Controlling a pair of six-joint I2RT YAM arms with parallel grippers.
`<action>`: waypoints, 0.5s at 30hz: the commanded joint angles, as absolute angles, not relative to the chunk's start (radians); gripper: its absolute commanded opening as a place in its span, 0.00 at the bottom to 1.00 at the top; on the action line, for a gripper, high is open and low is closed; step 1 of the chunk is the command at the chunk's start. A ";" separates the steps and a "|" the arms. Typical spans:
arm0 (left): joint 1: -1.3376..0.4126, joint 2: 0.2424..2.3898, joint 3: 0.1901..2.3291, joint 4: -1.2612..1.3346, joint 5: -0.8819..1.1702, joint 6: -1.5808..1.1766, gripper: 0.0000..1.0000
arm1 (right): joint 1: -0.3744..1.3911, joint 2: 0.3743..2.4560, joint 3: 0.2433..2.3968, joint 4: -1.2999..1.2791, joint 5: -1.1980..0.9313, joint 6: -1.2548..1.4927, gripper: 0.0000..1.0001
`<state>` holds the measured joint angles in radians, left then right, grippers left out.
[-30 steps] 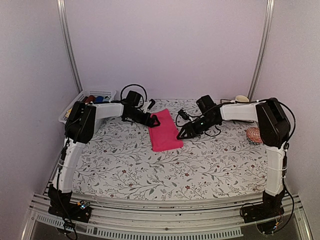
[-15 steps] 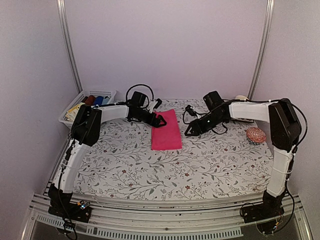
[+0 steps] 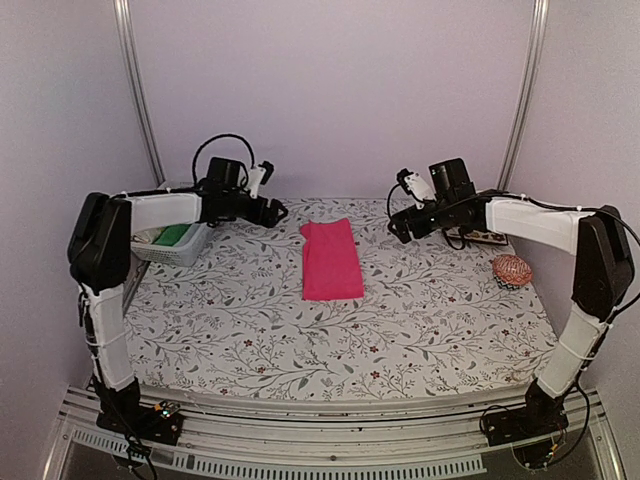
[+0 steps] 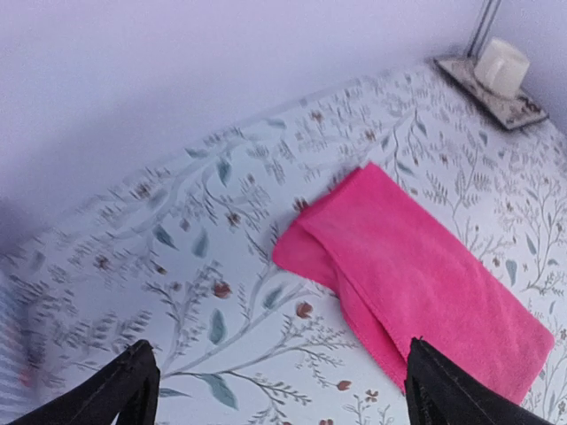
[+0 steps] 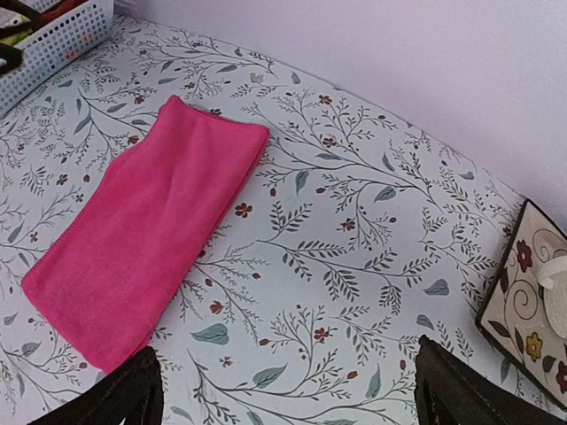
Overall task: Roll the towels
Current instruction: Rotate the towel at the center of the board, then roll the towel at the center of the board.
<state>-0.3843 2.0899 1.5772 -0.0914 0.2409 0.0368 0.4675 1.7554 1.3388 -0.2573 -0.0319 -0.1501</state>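
Observation:
One hot pink towel [image 3: 331, 260] lies flat on the floral tablecloth, folded into a long strip. The left wrist view shows its folded far-left corner [image 4: 416, 274], and in the right wrist view it [image 5: 142, 230] runs diagonally. My left gripper [image 3: 272, 212] hovers to the left of the towel's far end, open and empty [image 4: 283, 398]. To the right of that far end, my right gripper [image 3: 397, 226] is raised, open, with only tablecloth between its fingers [image 5: 288, 394]. Neither gripper touches the towel.
A white mesh basket [image 3: 190, 250] holding green cloth stands at the back left, below the left arm. A round red-orange woven pad [image 3: 511, 270] lies at the right edge. A patterned tray [image 5: 523, 292] with a white cup [image 4: 501, 65] sits at the back right.
Both arms have lifted and pulled back from the towel, the left swinging toward the basket and the right toward the back right. The right gripper's jaws have opened wider. The towel now lies straighter.

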 commanded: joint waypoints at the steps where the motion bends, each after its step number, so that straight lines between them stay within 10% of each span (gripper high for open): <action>1: -0.370 1.841 1.357 0.229 0.178 0.168 0.97 | 0.442 1.754 1.325 -0.183 -0.001 -0.244 0.99; 15: -0.612 1.769 0.931 0.363 0.371 1.034 0.97 | 0.575 1.714 1.068 0.175 -0.114 -0.816 0.99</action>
